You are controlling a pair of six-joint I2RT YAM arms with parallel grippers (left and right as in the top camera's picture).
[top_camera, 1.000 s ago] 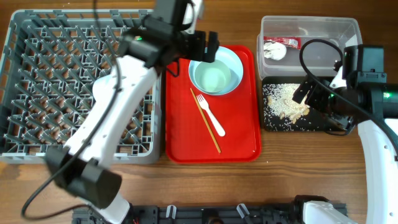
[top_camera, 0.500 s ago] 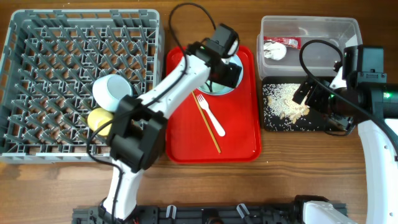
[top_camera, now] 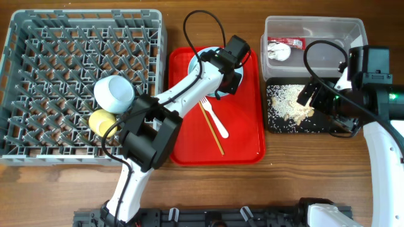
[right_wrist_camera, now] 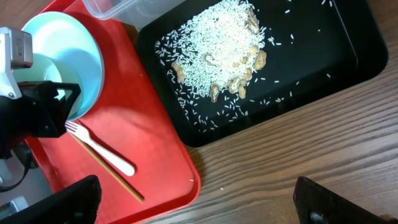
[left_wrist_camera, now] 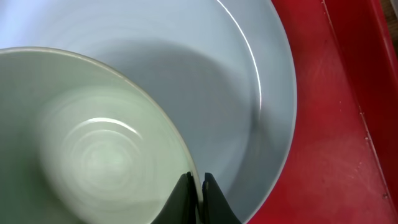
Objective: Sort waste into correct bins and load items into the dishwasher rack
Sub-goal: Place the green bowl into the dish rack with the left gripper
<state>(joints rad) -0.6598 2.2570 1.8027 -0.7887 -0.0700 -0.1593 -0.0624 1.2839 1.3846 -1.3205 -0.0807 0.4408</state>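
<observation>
Left wrist view is showing the left hand (left_wrist_camera: 198,190) clenching on the rim of the mint bowl (left_wrist_camera: 93,149), one finger inside the thin wall and one outside. The bowl is sitting nested in the pale blue-white plate (left_wrist_camera: 255,81) on the red tray (left_wrist_camera: 339,137). Both are looking hard, smooth and glossy. I am judging the bowl light, stiff and slippery, likely to chip, so a rim pinch is suiting it best. The right hand (top_camera: 314,94) is hanging spread open over the black tray (top_camera: 328,123) of rice scraps.
</observation>
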